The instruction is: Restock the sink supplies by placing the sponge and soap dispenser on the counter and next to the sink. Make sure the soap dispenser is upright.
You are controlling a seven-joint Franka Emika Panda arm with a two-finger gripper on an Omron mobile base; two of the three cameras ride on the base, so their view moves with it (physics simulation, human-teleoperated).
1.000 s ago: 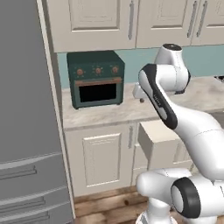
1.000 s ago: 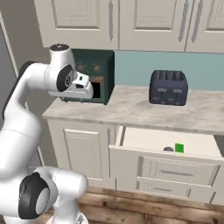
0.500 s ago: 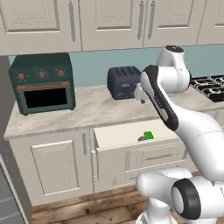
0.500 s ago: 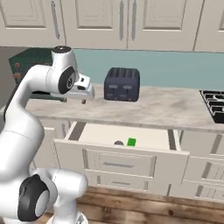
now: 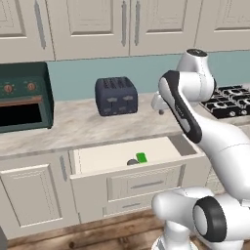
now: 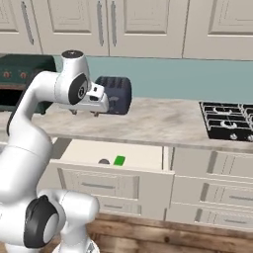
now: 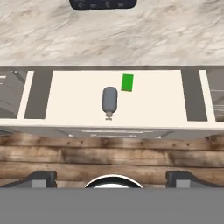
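An open drawer (image 7: 74, 100) below the marbled top holds both items. The bright-green sponge (image 5: 141, 157) (image 6: 119, 160) (image 7: 127, 82) lies flat toward the drawer's back. Beside it the grey-blue soap dispenser (image 5: 132, 161) (image 6: 104, 161) (image 7: 110, 100) lies on its side, nozzle toward the drawer front. My gripper (image 5: 159, 109) (image 6: 85, 113) (image 7: 111, 177) hangs high above the drawer and points down at it. It is open and empty, well apart from both items. The sink is out of view.
A dark toaster (image 5: 116, 95) (image 6: 113, 94) stands on the marbled top (image 6: 158, 121) by the teal backsplash. A green toaster oven (image 5: 22, 102) sits to the left and a black gas stovetop (image 5: 229, 100) (image 6: 230, 121) to the right. Wall cabinets hang above.
The base has driven to the right, so the whole scene slid left. The toaster oven moved to the edge and the stovetop came into view. The arm's pose looks unchanged.
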